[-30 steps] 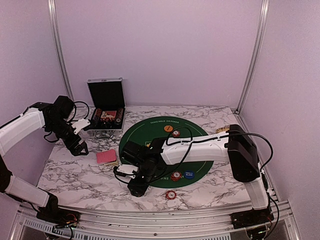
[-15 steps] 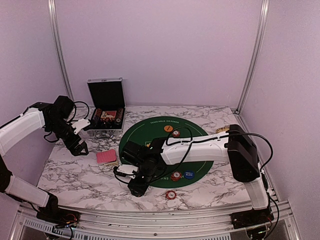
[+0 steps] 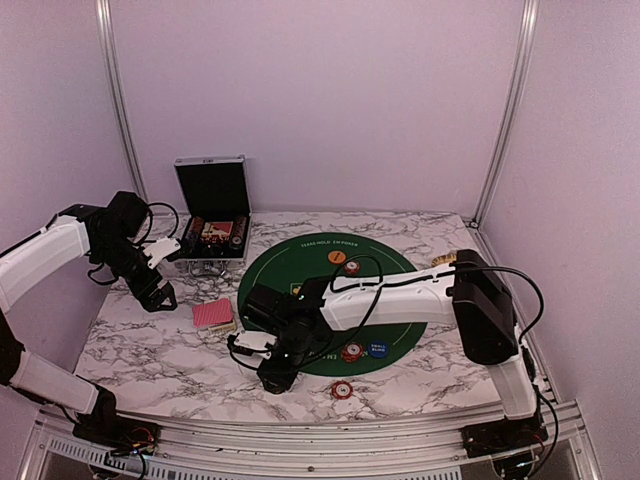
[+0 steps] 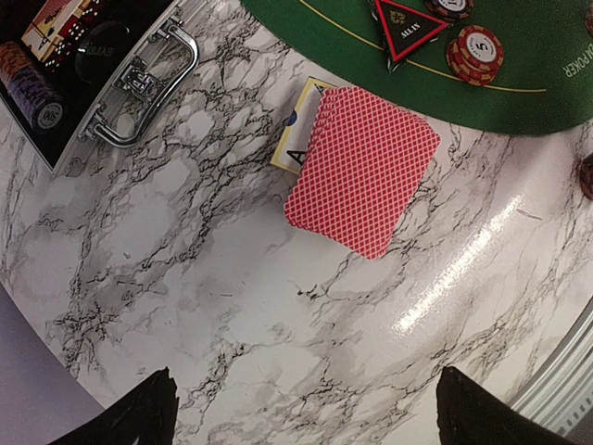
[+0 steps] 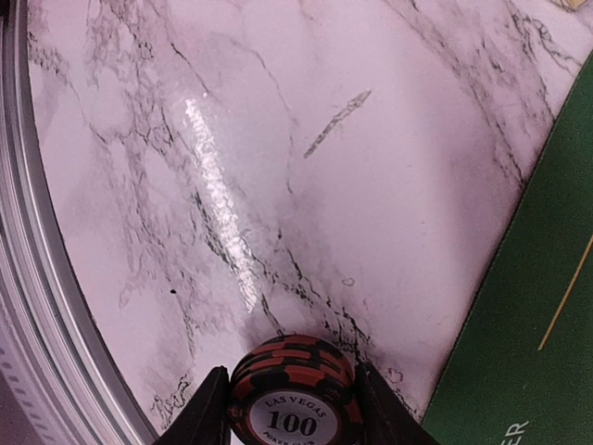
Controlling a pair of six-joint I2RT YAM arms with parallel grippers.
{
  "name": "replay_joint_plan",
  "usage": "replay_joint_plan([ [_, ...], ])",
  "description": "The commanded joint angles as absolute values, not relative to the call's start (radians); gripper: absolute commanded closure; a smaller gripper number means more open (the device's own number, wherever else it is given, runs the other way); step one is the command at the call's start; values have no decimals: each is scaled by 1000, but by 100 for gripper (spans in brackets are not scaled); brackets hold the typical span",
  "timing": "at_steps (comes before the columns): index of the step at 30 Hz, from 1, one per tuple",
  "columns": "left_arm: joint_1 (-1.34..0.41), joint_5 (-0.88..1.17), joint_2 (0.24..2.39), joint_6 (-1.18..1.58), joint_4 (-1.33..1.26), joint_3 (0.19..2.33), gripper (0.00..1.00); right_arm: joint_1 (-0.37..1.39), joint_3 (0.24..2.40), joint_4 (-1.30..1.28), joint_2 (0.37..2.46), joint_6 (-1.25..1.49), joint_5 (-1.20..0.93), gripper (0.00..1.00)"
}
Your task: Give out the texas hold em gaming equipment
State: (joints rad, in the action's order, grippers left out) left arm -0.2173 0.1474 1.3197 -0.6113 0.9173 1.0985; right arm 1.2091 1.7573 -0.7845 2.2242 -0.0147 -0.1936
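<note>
My right gripper (image 3: 271, 377) hangs low over the marble just left of the green mat's (image 3: 300, 262) front edge. In the right wrist view its jaws press both sides of a stack of black and orange poker chips (image 5: 295, 385) marked 100. My left gripper (image 3: 160, 298) stands open above bare marble, left of the pink-red-backed playing cards (image 3: 213, 314). The left wrist view shows those cards (image 4: 364, 181) fanned slightly over a face-up card, well ahead of the open left gripper (image 4: 306, 413). A triangular marker (image 4: 405, 23) and a red chip stack (image 4: 474, 53) lie on the mat.
The open black case (image 3: 212, 215) stands at the back left with chips inside. On the mat lie an orange disc (image 3: 338, 257), a chip stack (image 3: 351, 352) and a blue disc (image 3: 378, 350). A red chip stack (image 3: 342, 389) sits on the marble near the front rail (image 5: 28, 278).
The right jaws have narrowed onto the black and orange chip stack. Both arms have stayed almost in place.
</note>
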Motion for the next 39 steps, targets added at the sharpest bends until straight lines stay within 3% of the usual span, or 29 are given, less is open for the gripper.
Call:
replay_joint_plan([
  [1, -219, 146, 1306, -615, 913, 1123, 1, 1218, 1791, -796, 2223, -20, -195, 65],
  [13, -219, 148, 1305, -615, 913, 1120, 1, 1218, 1831, -828, 2184, -13, -169, 81],
  [24, -219, 148, 1302, -614, 914, 1123, 1, 1192, 1839, -850, 2124, 5, -138, 90],
  [39, -219, 142, 1299, -614, 914, 1124, 1, 834, 1714, -775, 2002, 63, -76, 91],
])
